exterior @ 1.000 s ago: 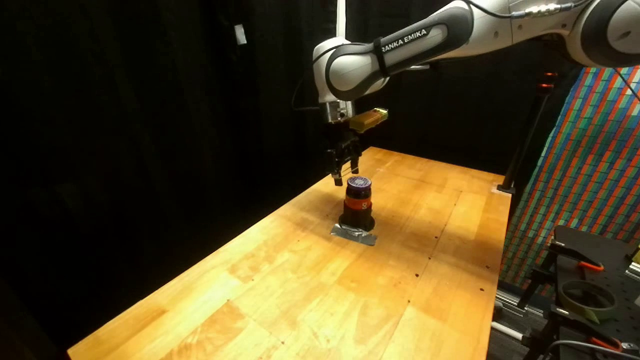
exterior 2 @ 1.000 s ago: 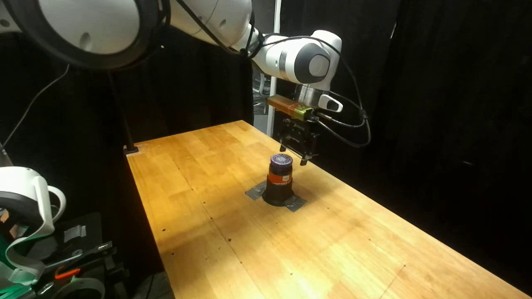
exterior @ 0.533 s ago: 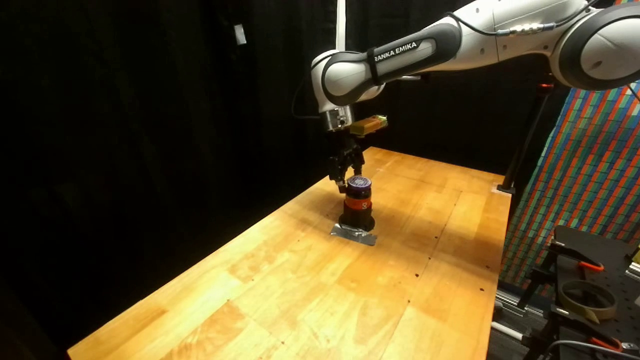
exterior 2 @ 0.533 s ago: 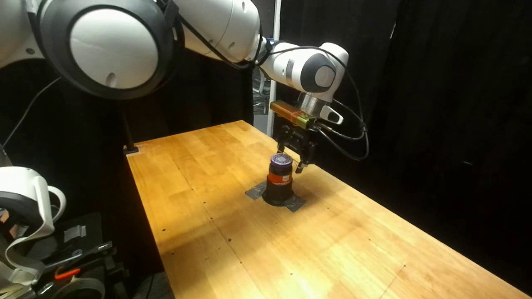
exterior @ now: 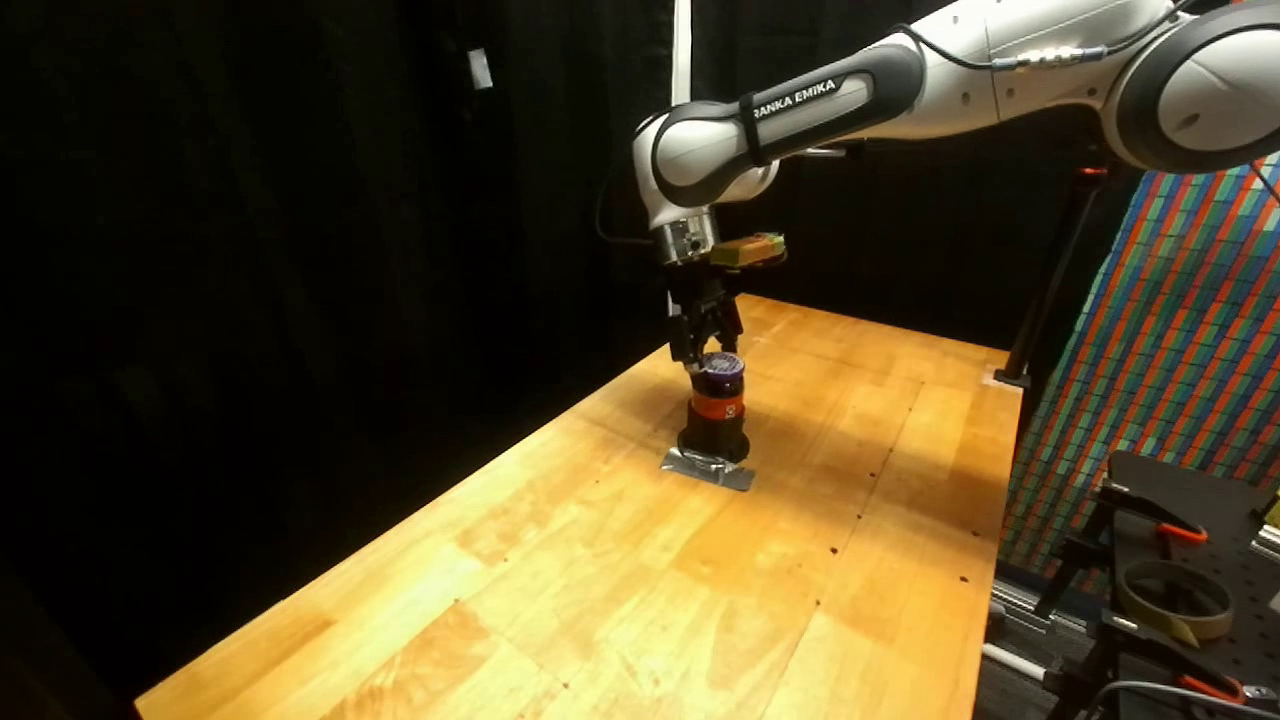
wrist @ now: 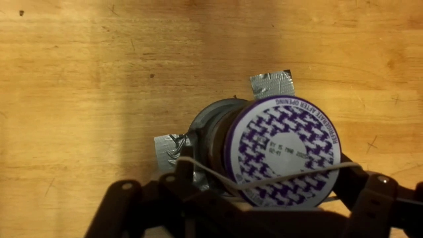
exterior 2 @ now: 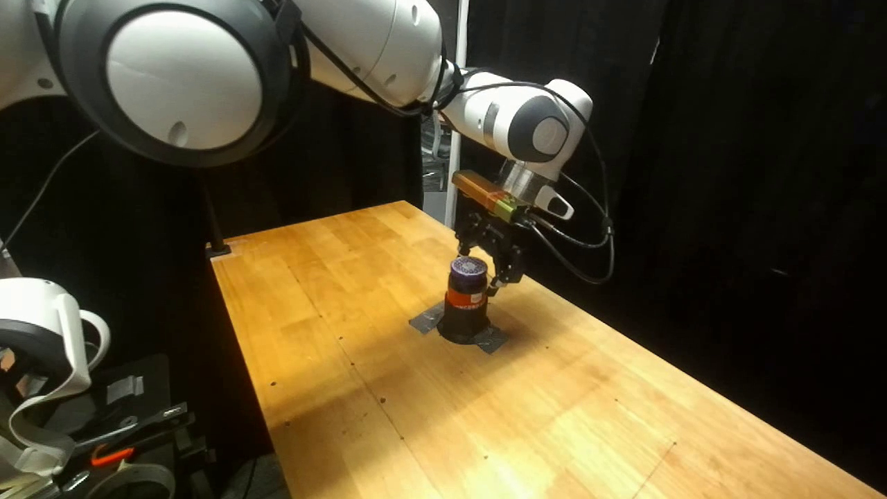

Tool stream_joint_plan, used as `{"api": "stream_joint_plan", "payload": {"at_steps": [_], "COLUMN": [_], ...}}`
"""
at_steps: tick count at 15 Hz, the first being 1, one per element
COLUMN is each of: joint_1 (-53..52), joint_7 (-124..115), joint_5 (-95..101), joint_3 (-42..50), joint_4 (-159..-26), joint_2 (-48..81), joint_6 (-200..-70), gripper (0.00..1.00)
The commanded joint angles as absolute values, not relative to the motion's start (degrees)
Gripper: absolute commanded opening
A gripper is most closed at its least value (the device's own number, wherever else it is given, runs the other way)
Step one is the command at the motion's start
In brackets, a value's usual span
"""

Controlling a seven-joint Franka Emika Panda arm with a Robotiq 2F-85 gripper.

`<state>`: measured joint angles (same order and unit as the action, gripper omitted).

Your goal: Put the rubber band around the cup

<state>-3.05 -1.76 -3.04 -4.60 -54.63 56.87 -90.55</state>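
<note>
The cup (exterior: 718,407) is a small upright jar with a purple-and-white lid, dark upper part and orange-red band; it also shows in an exterior view (exterior 2: 466,299) and the wrist view (wrist: 287,132). It stands in a black holder (exterior 2: 463,326). My gripper (wrist: 268,167) is open, its fingers on opposite sides of the lid, just behind its middle. The rubber band (wrist: 288,176) is stretched between both fingers. One strand crosses over the lid and kinks at its rim; another passes lower, behind the jar. In both exterior views the band is hard to make out.
Grey tape strips (wrist: 272,84) hold the holder to the wooden table (exterior: 640,600). The table's long edge runs close behind the gripper, beside a black curtain (exterior: 300,250). A side bench (exterior: 1180,490) with a tape roll (exterior: 1175,600) stands off the table.
My gripper has come down and moved toward the cup, carrying the band from above and behind it to around and across the lid. The cup and holder have not moved.
</note>
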Motion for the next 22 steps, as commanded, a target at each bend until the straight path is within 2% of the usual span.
{"api": "stream_joint_plan", "payload": {"at_steps": [1,22], "joint_1": [-1.65,-2.26], "joint_7": [-1.7,-3.26], "joint_5": [-4.92,-5.47], "joint_3": [-5.16,-4.14], "joint_4": [-63.55,-115.12], "joint_2": [51.33,22.13], "joint_6": [-94.08,-138.23], "gripper": [1.0,1.0]}}
